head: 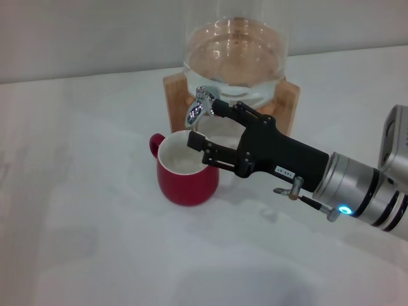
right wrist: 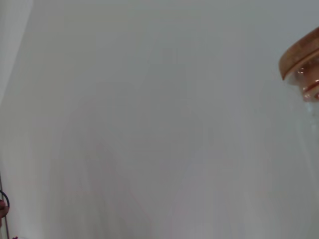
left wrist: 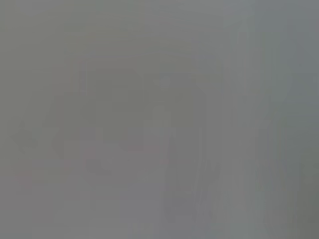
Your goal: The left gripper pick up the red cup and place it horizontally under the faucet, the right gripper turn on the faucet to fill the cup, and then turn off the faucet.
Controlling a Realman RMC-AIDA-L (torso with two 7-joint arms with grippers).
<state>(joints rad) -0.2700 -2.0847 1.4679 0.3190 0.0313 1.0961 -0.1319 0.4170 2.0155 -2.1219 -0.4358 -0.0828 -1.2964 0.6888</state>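
Nearest the camera, at the right edge of the head view: a silver-grey ringed arm with a blue light, carrying the right gripper [head: 205,126] toward the centre of the frame. Spreading its two black fingers wide, upper finger [head: 224,108] reaching up against the faucet [head: 200,108], lower finger [head: 199,144] hanging over the rim of the red cup [head: 187,172]; released, grasping nothing yet, as far as can be judged. Standing upright just left of centre, the red cup, white inside showing, small handle pointing to the upper left, mouth lying right below the chrome spout. Resting behind it, in the upper middle of the frame, the glass jar [head: 234,54] with water, sitting on a wooden stand [head: 173,95]. No stream of water to be seen, and whether water is already in the cup, not possible to tell. Not appearing anywhere in the head view: the left gripper; left wrist view giving only a grey blur, so its state cannot be told. Right wrist view showing mostly the pale wall [right wrist: 149,124] and a bit of the jar's wooden lid at the upper right edge. Probably being in hand now: the faucet step, cup placing looking finished. Calling next, by judgement, for a careful push or squeeze on the short lever, without knocking the cup below.
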